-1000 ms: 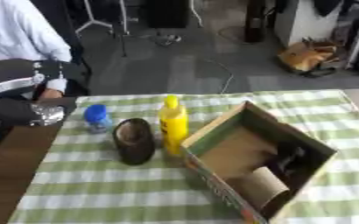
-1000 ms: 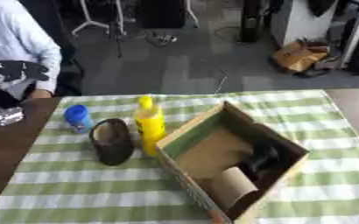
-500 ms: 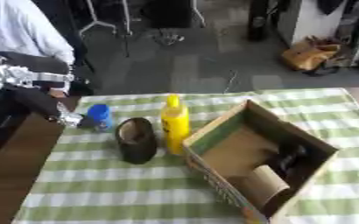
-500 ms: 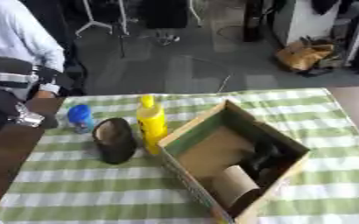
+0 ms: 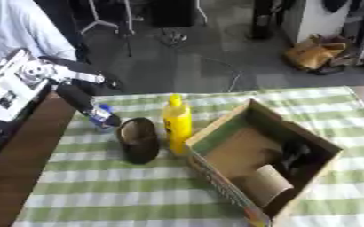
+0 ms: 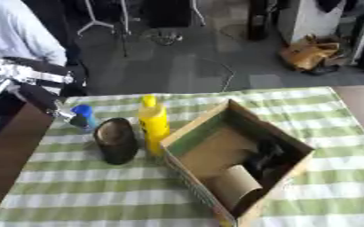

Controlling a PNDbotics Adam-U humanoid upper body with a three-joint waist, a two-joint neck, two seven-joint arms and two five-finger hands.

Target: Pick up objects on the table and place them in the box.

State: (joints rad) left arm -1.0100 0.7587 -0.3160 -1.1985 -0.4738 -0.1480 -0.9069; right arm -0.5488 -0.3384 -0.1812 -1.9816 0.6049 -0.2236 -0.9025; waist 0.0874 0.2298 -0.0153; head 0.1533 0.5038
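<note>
A small clear bottle with a blue cap [image 5: 101, 115] stands at the cloth's far left. Beside it lies a dark brown oval thing [image 5: 138, 139], and right of that a yellow bottle [image 5: 176, 124] stands upright. The cardboard box [image 5: 216, 133] lies open to their right, holding a black object [image 5: 294, 155] and a brown roll [image 5: 263, 186]. My left hand [image 5: 57, 77] reaches in from the left, open. One dark finger [image 5: 80, 99] stretches down to the blue-capped bottle; the others spread above it. Whether it touches the bottle I cannot tell. My right hand shows in neither view.
A green-and-white checked cloth [image 5: 123, 190] covers the table. A bare brown strip of table [image 5: 18, 173] runs along its left side. Beyond the far edge are a grey floor, stands, and a tan bag [image 5: 313, 51].
My left hand has moved right from the left edge toward the blue-capped bottle. The things on the cloth have not moved.
</note>
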